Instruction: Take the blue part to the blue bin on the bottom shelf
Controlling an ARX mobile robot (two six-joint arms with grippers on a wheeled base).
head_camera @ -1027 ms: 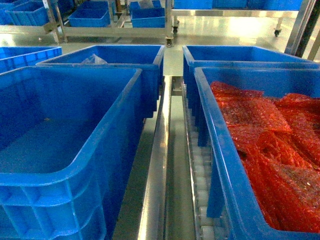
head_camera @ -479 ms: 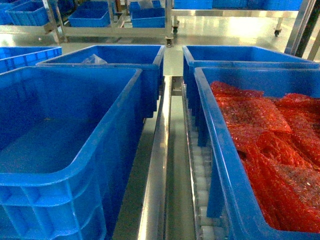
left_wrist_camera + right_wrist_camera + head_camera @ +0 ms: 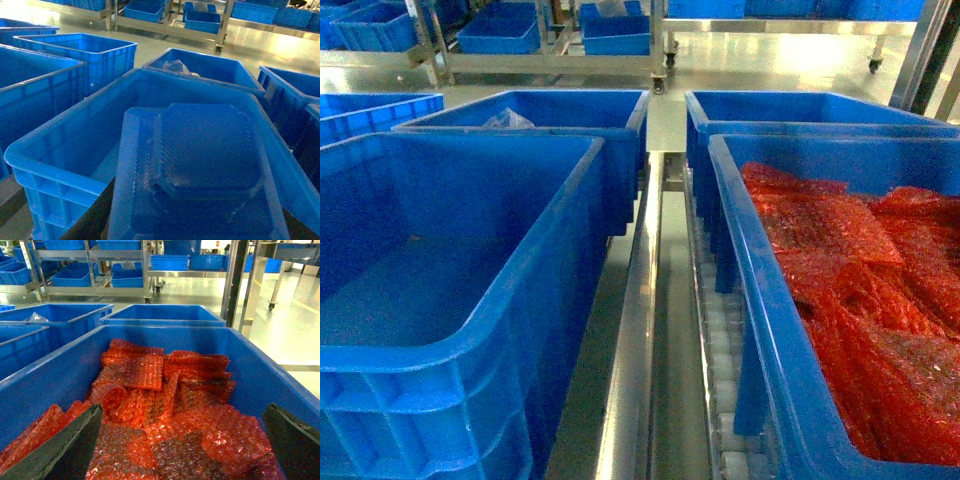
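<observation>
The blue part [image 3: 200,165], a flat translucent blue tray with a raised octagonal middle, fills the left wrist view. My left gripper [image 3: 200,227] is shut on it; only dark fingers show at the part's lower left and lower right corners. The part hangs over the near end of an empty blue bin [image 3: 60,172], the front left bin [image 3: 535,290] in the head view. That bin stands on the bottom shelf, with its steel divider rail [image 3: 635,330] and white rollers [image 3: 725,350]. My right gripper [image 3: 182,440] is open above red bubble wrap [image 3: 150,390]. Neither gripper shows in the head view.
The front right bin [image 3: 760,300] holds red bubble-wrap bags [image 3: 860,270]. Behind stand two more blue bins, the left one [image 3: 620,110] with a clear bag in it. A further bin [image 3: 380,105] stands at far left. Racks with blue bins line the back.
</observation>
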